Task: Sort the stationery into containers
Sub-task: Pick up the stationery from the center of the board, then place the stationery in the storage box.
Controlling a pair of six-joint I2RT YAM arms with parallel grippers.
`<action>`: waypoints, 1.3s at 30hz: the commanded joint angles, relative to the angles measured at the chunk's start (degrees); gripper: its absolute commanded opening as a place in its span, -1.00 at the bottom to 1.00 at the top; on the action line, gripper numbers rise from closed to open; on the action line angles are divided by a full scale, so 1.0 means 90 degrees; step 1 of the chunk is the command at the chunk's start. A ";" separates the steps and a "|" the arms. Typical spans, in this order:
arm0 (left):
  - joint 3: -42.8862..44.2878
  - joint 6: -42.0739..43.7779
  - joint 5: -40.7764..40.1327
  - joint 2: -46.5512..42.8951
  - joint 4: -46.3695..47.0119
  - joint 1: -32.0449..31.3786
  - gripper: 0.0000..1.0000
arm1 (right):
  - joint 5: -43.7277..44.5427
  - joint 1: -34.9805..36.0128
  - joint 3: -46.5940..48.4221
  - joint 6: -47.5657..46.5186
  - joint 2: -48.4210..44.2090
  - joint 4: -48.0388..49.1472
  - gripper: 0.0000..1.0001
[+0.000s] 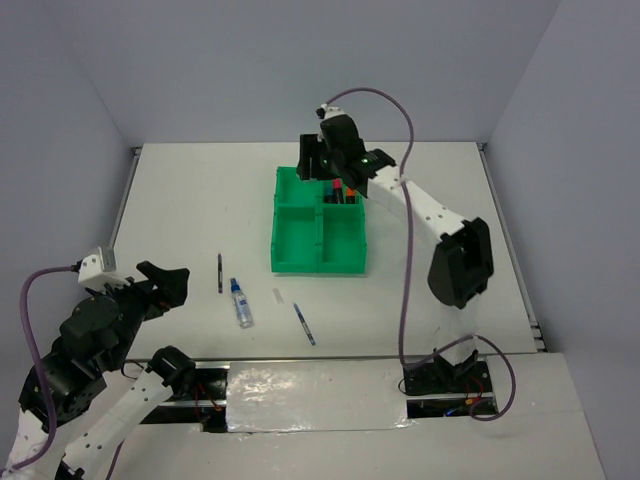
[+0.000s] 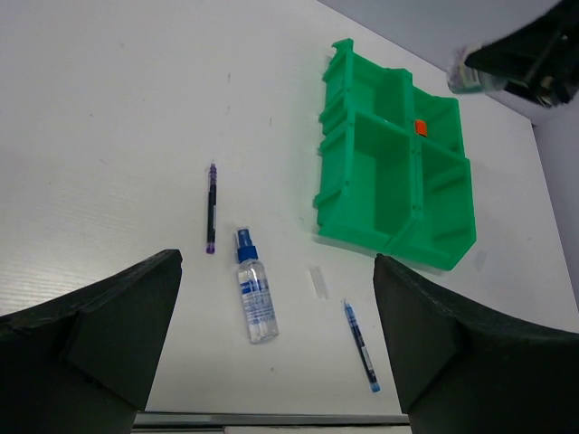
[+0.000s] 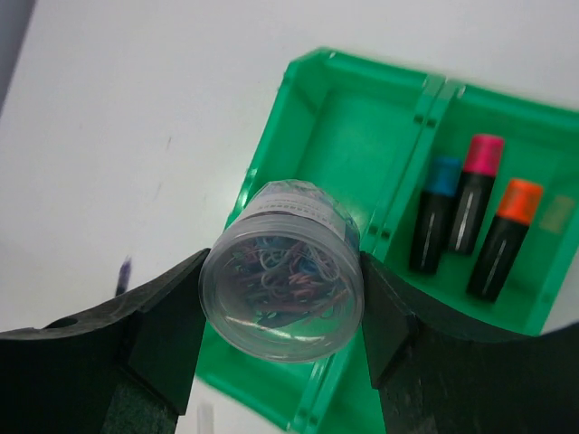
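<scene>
Three markers lie side by side in one tray compartment, at the right of the right wrist view: a blue-capped marker (image 3: 432, 217), a pink-capped marker (image 3: 472, 194) and an orange-capped marker (image 3: 502, 240). In the top view that compartment is the upper right of the green tray (image 1: 320, 262). As far as I can see, the other three compartments are bare.

My right tool (image 3: 282, 316) is clamped around a clear round tub (image 3: 282, 276) of coloured paper clips. It hangs above the tray at the upper edge of the tray in the top view, and I cannot tell which compartment it sits over. I judge this as the item now being delivered, not yet set down.

My left tool (image 1: 170, 285) stands wide apart and carries nothing, low in the left of the top view.

Left on the counter (image 2: 109, 136), well apart from the tray, are a black pen (image 2: 210, 208), a small spray bottle (image 2: 255, 289) with a blue cap, a blue pen (image 2: 360, 345), and a pale little strip (image 2: 317, 281) too small for me to identify.

I would put the job at roughly halfway.
</scene>
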 commanded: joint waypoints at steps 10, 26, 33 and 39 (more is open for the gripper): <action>-0.0014 0.0230 0.0067 0.0127 0.0283 0.0017 0.99 | 0.0770 0.0055 0.3832 -0.0834 0.3060 -0.0700 -0.55; -0.0023 0.0201 0.0037 0.0029 0.0273 0.0017 0.99 | 0.0564 0.0065 0.3282 -0.0815 0.3108 -0.0494 0.22; -0.0014 0.0240 0.0086 0.0068 0.0293 0.0027 0.99 | 0.0349 0.0113 0.3525 -0.0932 0.2991 -0.0650 0.99; -0.0014 0.0211 0.0047 0.0049 0.0273 0.0027 0.99 | 0.0427 0.0211 0.3528 -0.0932 0.2436 -0.0875 0.99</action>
